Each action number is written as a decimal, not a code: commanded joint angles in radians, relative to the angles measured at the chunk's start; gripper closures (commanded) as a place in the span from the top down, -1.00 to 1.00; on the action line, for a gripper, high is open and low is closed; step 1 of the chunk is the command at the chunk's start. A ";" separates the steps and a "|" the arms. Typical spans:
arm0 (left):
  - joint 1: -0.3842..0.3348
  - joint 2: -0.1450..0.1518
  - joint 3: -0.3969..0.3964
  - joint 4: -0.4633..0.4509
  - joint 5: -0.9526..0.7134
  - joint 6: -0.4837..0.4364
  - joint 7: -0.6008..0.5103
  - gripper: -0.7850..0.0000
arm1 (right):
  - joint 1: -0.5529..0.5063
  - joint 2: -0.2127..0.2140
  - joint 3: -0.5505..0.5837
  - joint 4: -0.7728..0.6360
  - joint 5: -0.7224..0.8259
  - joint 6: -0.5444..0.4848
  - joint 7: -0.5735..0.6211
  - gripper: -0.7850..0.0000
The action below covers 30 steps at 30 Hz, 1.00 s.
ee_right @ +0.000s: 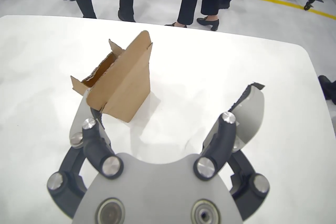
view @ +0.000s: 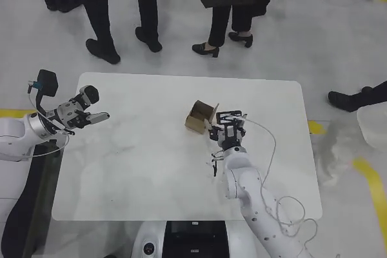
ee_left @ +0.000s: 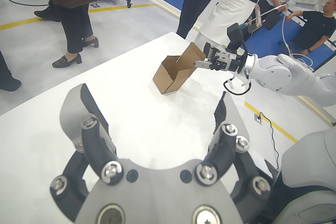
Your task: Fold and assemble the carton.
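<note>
near the middle of the tabletop (view: 148,174) sits the carton (view: 201,116), half-open, flaps up. the right hand (view: 231,119), wide open and empty, seems to touch a flap; pushing could tip the light carton. the left hand (view: 98,108), open and empty, hangs well apart.

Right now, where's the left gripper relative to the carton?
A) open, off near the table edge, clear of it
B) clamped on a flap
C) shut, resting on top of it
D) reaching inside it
A: the left gripper is open at the table edge, with bare tabletop between it and the carton; the right gripper is the one beside the carton.
</note>
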<state>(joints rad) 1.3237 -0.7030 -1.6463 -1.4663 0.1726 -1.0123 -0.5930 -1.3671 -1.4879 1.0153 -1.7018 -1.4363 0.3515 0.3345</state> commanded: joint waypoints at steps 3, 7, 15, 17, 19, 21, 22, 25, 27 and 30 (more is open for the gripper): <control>0.000 0.000 0.000 0.000 0.000 0.000 0.000 1.00 | 0.006 -0.001 0.018 0.013 0.137 -0.120 -0.015 1.00; 0.000 0.000 0.000 0.000 0.000 0.000 0.000 1.00 | 0.027 -0.009 0.018 0.052 0.270 -0.191 -0.053 0.92; 0.000 0.000 0.000 0.000 0.000 0.000 0.000 1.00 | 0.049 -0.016 0.044 0.119 0.426 -0.253 -0.103 0.51; 0.000 0.000 0.000 0.000 0.000 0.000 0.000 1.00 | 0.047 -0.016 0.059 0.124 0.463 -0.267 -0.106 0.33; 0.000 0.000 0.000 0.000 0.000 0.000 0.000 1.00 | 0.044 -0.015 0.073 0.124 0.489 -0.275 -0.109 -0.01; 0.000 0.000 0.000 0.000 0.000 0.000 0.000 1.00 | 0.043 -0.013 0.084 0.123 0.500 -0.285 -0.108 -0.14; 0.000 0.000 0.000 0.000 0.000 0.000 0.000 1.00 | 0.042 -0.012 0.089 0.122 0.500 -0.285 -0.105 -0.18; 0.000 0.000 0.000 0.000 0.000 0.000 0.000 1.00 | 0.040 -0.009 0.101 0.117 0.504 -0.285 -0.099 -0.24; 0.000 0.000 0.000 0.000 0.000 0.000 0.000 1.00 | 0.038 -0.007 0.107 0.114 0.513 -0.287 -0.088 -0.28; 0.000 0.000 0.000 0.000 0.000 0.000 0.000 1.00 | 0.039 -0.003 0.121 0.105 0.517 -0.297 -0.063 -0.36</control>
<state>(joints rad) 1.3237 -0.7030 -1.6463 -1.4663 0.1726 -1.0123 -0.5930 -1.3279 -1.4925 1.1321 -1.5941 -0.9163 0.0554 0.2660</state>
